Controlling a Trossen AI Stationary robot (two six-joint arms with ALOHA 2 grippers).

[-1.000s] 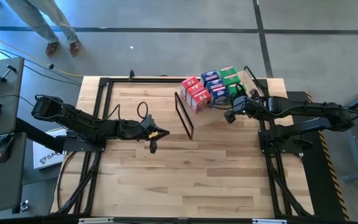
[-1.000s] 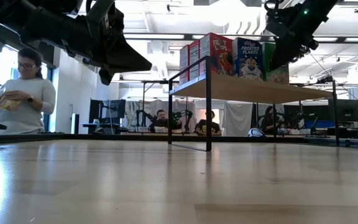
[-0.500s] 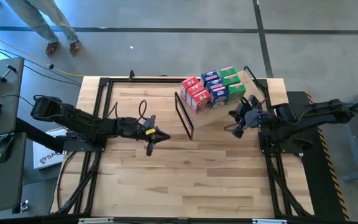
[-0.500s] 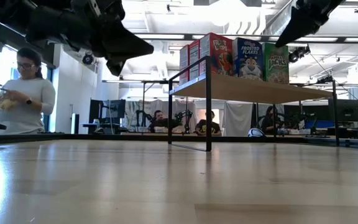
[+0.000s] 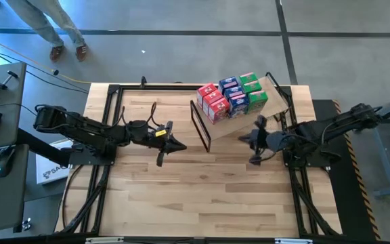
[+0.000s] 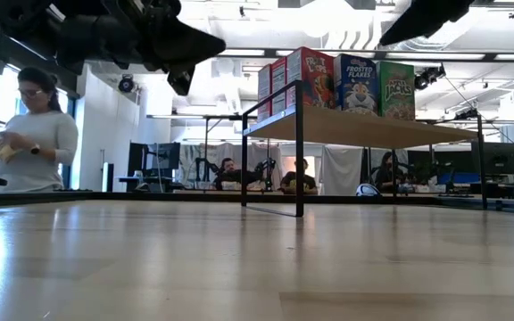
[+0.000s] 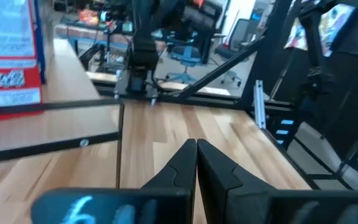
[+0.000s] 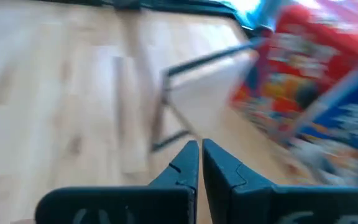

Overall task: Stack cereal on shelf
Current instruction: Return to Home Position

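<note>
The cereal (image 5: 232, 97) is several small red, blue and green boxes standing in rows on the shelf (image 5: 234, 126), a light plywood board on a thin black frame (image 5: 202, 126) at the table's far right. The low view shows the cereal (image 6: 358, 85) upright on the raised shelf (image 6: 364, 129). My left gripper (image 5: 181, 146) hangs shut to the left of the frame, pointing level at it. My right gripper (image 5: 242, 138) hangs shut over the shelf's near edge, on the near side of the boxes. Neither holds anything, as the left wrist view (image 7: 196, 147) and the right wrist view (image 8: 200, 147) confirm.
Bare planked tabletop (image 5: 202, 196) spreads across the near half. Black frame rails (image 5: 107, 122) run along both sides. A person (image 6: 34, 125) stands beyond the far left edge, and other people sit in the room behind.
My right gripper has drawn away from the green boxes toward the table's near edge and rolled, staying shut. My left gripper has tipped up from slanting down to level and risen slightly, still shut. The boxes have not moved.
</note>
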